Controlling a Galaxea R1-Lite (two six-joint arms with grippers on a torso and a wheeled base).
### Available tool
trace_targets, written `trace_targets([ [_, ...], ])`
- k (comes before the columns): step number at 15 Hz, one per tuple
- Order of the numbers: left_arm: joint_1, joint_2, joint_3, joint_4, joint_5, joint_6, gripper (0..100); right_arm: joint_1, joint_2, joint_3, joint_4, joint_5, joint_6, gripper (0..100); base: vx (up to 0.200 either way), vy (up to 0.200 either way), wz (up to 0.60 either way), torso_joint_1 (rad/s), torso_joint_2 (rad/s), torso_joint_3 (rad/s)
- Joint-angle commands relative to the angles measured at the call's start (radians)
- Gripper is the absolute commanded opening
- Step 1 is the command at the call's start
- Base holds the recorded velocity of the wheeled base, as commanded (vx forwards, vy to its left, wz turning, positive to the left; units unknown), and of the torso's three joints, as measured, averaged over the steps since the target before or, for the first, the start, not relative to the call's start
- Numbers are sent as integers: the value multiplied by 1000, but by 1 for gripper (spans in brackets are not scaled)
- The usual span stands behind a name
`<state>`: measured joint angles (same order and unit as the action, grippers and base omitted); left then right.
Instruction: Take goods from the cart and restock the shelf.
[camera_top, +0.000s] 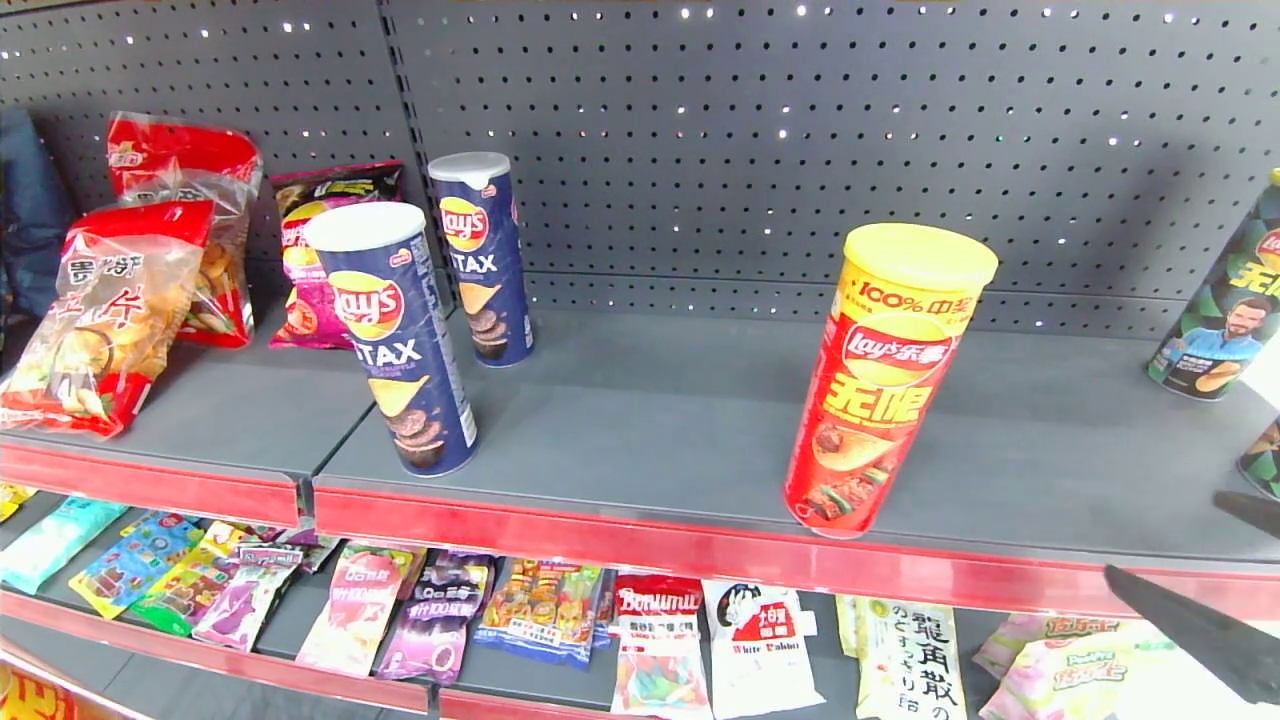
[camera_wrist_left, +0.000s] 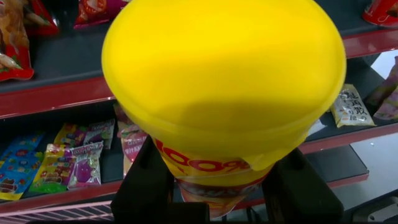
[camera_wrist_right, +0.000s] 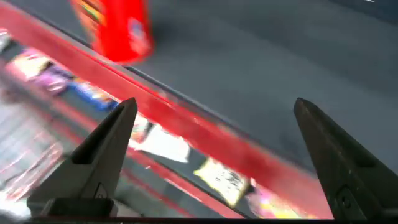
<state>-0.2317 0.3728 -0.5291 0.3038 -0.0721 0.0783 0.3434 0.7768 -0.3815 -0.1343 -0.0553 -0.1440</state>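
Observation:
My left gripper (camera_wrist_left: 219, 190) is shut on a red chip can with a yellow lid (camera_wrist_left: 224, 81); its dark fingers (camera_wrist_left: 144, 183) press the can's sides just below the lid. A second red chip can with a yellow lid (camera_top: 880, 380) stands upright near the front edge of the grey shelf (camera_top: 650, 420); it also appears in the right wrist view as a red can (camera_wrist_right: 118, 31). My right gripper (camera_top: 1160, 535) is open and holds nothing. It sits at the shelf's red front lip, to the right of that can, with its fingers (camera_wrist_right: 106, 155) spread wide.
Two dark blue chip cans (camera_top: 395, 335) (camera_top: 485, 255) stand left of centre on the shelf. Snack bags (camera_top: 110, 310) lie at the far left and a green can (camera_top: 1225, 300) at the far right. The lower shelf (camera_top: 300, 600) carries several candy packets. The shelf is bare between the blue and red cans.

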Motion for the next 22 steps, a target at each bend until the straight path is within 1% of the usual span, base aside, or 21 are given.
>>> trace_targets([
  [1,0,5,-6,0,0,1,0,-15,-395,205,30,-155,-3,100,0,0,0,0,0,0],
  [2,2,6,-6,-2,2,5,0,-26,-487,236,77,-173,-26,100,0,0,0,0,0,0],
  [3,2,5,-3,-9,26,18,0,-55,-585,230,182,-202,-85,100,0,0,0,0,0,0],
  [4,2,2,0,-20,48,18,0,-89,-620,208,246,-238,-89,100,0,0,0,0,0,0],
  [6,2,-3,1,-34,51,18,0,-144,-610,202,251,-256,-80,100,0,0,0,0,0,0],
  [7,2,-5,1,-37,52,18,0,-192,-631,223,257,-264,-77,100,0,0,0,0,0,0],
  [8,2,-5,1,-37,52,18,0,-221,-651,243,259,-265,-75,100,0,0,0,0,0,0],
  [9,2,-5,0,-38,52,18,0,-296,-694,294,252,-267,-66,100,0,0,0,0,0,0],
  [10,2,-11,1,-38,52,18,0,-319,-702,294,254,-264,-42,100,0,0,0,0,0,0],
  [11,2,-21,3,-37,52,18,0,-314,-709,296,255,-253,-23,100,0,0,0,0,0,0],
  [12,2,-28,9,-37,51,18,0,-314,-714,299,249,-204,-11,100,0,0,0,0,0,0],
  [13,2,-35,14,-37,51,18,0,-319,-722,309,231,-113,-2,100,0,0,0,0,0,0],
  [15,2,-37,14,-37,51,18,0,-325,-737,340,163,17,24,100,0,0,0,0,0,0],
  [18,2,-37,12,-37,52,18,0,-328,-748,342,160,25,27,100,0,0,0,0,0,0],
  [19,2,-38,9,-37,54,18,0,-340,-775,342,159,6,29,100,0,0,0,0,0,0],
  [22,2,-38,5,-37,55,18,0,-340,-775,342,159,-8,29,100,0,0,0,0,0,0],
])
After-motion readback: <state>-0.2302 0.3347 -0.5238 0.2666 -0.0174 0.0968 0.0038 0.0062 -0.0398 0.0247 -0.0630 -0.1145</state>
